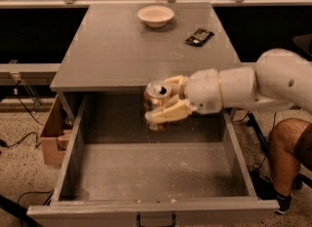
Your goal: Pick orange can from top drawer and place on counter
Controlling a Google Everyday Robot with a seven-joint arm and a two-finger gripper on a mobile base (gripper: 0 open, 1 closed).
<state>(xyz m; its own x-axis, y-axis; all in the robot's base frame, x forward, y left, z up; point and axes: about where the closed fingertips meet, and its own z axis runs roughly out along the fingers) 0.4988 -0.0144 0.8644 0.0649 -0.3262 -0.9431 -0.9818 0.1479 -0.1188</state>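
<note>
Half done by my reckoning: I saw gripper [165,99] clamped on orange can [157,96], held above top drawer [146,172], level with counter [122,50] front edge. Lift looked made; carry onto counter and release remained

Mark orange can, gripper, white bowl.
orange-brown metal drink can [158,90], camera view, silver top
cream two-finger gripper [157,100], camera view, between fingertips, shut on can above drawer [146,172]
white round bowl [155,21], camera view, front wall

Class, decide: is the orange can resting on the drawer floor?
No, the pincer holds the can above the open drawer, in front of the counter.
</note>
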